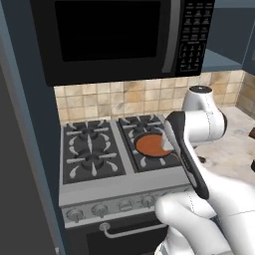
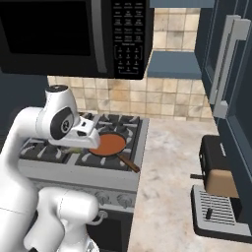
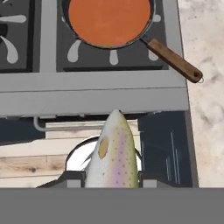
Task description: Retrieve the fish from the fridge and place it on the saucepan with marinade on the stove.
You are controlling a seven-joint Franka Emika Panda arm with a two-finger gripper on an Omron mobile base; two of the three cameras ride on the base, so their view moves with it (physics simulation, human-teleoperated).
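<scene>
Gripper (image 3: 112, 181) is clenching the fish (image 3: 112, 153), its two dark finger tips pressing the body from either side at the bottom of the hand view. Fish is pale w/ speckled pink-green flanks & a yellowish patch, its pointed end reaching toward the stove's (image 3: 92, 94) silver front edge. In that view the fish is hanging in front of the stove, over the oven handle (image 3: 65, 127) & wood floor (image 3: 30, 162), not over the burners.

Saucepan (image 3: 109, 22) is sitting on the front right burner, w/ the marinade (image 3: 107, 19) lying as a flat orange-red disc inside. Its brown handle (image 3: 175, 61) is sticking out diagonally toward the counter (image 3: 205, 87), the end hanging past the stove edge over the speckled stone.

In the left base view the arm is crossing in front of the stove (image 1: 89, 149), partly covering the saucepan (image 1: 149, 147) at its right rim; gripper itself is hidden behind the arm there. In the right base view the saucepan (image 2: 110, 145) is showing just beside the white wrist, handle (image 2: 129, 164) pointing front-right.

Black microwave (image 1: 114, 35) is hanging above the stove, tan tile backsplash (image 1: 119, 97) behind. On the counter (image 2: 167, 177) at right, a toaster-like appliance (image 2: 219, 172) is standing well apart from the stove (image 2: 74, 157)
</scene>
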